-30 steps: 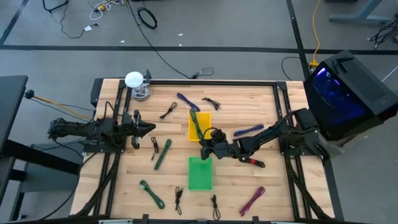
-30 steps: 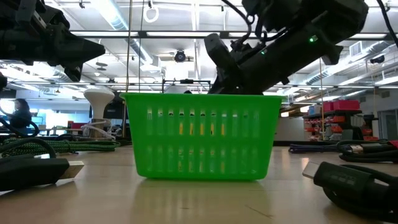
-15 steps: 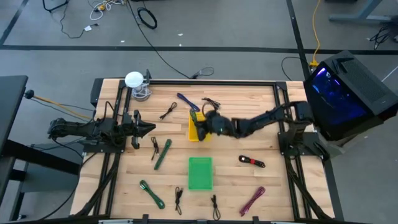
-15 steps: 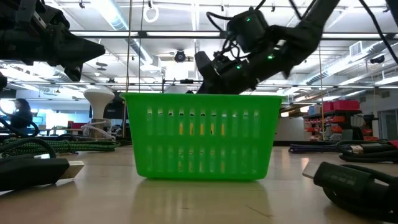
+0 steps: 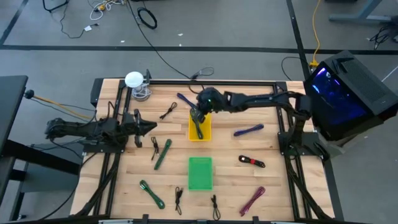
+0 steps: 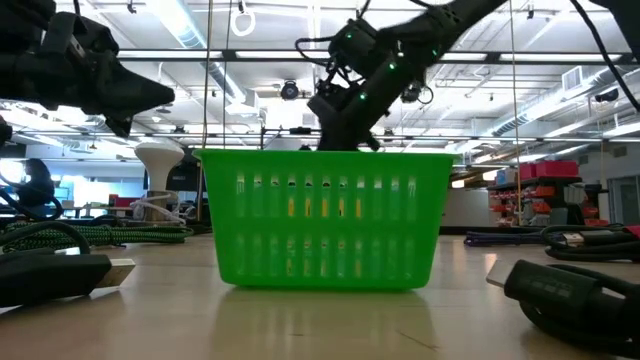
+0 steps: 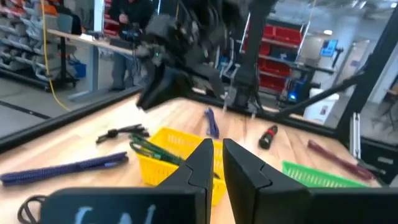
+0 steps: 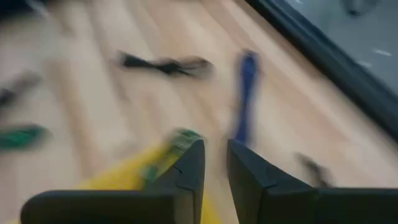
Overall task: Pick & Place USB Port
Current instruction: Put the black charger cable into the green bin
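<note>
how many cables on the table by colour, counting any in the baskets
black cables: 5
green cables: 3, one lying in the yellow basket
blue cables: 2
pink cable: 1
red and black one: 1
total: 12

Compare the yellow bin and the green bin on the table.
The yellow bin holds a green cable; the green bin looks empty from above. The yellow bin lies farther back on the table, the green bin nearer the front edge. The right hand is over the yellow bin's far end; no hand is near the green bin. Both are rectangular plastic bins standing upright near the table's middle.
</note>
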`<state>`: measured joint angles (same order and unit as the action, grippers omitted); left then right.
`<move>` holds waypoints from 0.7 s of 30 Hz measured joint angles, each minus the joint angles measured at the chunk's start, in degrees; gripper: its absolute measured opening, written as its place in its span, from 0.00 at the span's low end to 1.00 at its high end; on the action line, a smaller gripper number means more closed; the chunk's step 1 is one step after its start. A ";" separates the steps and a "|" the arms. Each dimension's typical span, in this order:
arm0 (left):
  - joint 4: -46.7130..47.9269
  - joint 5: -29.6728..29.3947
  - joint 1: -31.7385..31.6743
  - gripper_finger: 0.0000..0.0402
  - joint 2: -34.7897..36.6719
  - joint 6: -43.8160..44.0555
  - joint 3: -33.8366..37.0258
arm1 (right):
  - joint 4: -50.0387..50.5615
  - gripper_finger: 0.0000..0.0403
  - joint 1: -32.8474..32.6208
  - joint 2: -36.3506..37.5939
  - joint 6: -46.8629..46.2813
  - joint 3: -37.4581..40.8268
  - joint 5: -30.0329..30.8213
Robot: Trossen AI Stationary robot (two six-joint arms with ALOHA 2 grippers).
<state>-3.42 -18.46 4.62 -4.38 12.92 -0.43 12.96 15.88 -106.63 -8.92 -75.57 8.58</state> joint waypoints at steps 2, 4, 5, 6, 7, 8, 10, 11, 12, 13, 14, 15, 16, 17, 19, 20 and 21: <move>0.02 0.36 -0.06 0.10 -1.28 0.48 -0.02 | 6.63 0.18 0.51 0.09 2.17 -2.12 4.18; -0.04 0.48 -0.06 0.10 -2.40 1.16 -0.02 | 11.11 0.18 0.90 0.06 3.71 -2.43 6.96; -0.10 0.49 -0.06 0.10 -2.91 1.41 -0.02 | 12.51 0.18 1.07 -0.04 3.83 -2.43 7.97; -0.26 0.50 -0.06 0.10 -3.43 1.47 -0.02 | 13.67 0.18 1.28 -0.07 3.58 -2.43 8.58; -0.39 0.53 -0.06 0.10 -3.90 1.49 -0.02 | 14.90 0.18 1.61 -0.05 3.44 -2.43 8.60; -0.49 0.53 -0.06 0.10 -4.32 1.47 -0.02 | 16.17 0.18 1.88 -0.01 3.46 -2.42 8.34; -0.79 0.55 -0.06 0.10 -5.16 1.50 0.00 | 16.97 0.18 2.31 0.00 3.53 -1.48 8.53; -0.91 0.55 -0.06 0.10 -5.58 1.52 0.00 | 17.10 0.19 2.50 -0.02 3.66 -0.96 8.93; -1.00 0.57 -0.06 0.10 -5.90 1.53 0.01 | 17.24 0.20 2.75 -0.04 3.71 -0.65 8.99; -1.16 0.57 -0.06 0.10 -6.18 1.54 0.02 | 17.09 0.21 3.10 -0.04 3.70 -0.45 8.94; -1.41 0.56 -0.06 0.10 -6.52 1.62 0.02 | 16.69 0.23 3.41 -0.04 3.57 -0.22 8.91; -1.38 0.57 -0.06 0.10 -6.65 1.85 0.02 | 16.05 0.25 3.74 0.00 3.57 0.25 8.87; -1.33 0.59 -0.06 0.10 -6.65 2.26 0.02 | 15.31 0.27 4.08 0.00 3.72 0.97 8.96; -1.59 0.60 -0.06 0.10 -6.76 2.82 0.02 | 14.55 0.29 4.51 0.00 3.82 1.77 8.90; -1.67 0.69 0.02 0.10 -6.89 3.24 0.02 | 12.93 0.32 5.53 -0.04 3.58 2.78 7.69; -1.80 0.70 0.10 0.10 -6.87 3.28 0.02 | 12.16 0.34 6.01 -0.04 3.60 3.04 7.17; -1.93 0.70 0.11 0.10 -6.87 3.30 0.02 | 11.37 0.36 6.51 -0.04 3.90 3.30 7.04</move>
<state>-5.35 -17.76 4.73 -11.25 16.22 -0.40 24.33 22.40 -106.67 -5.01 -72.27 15.62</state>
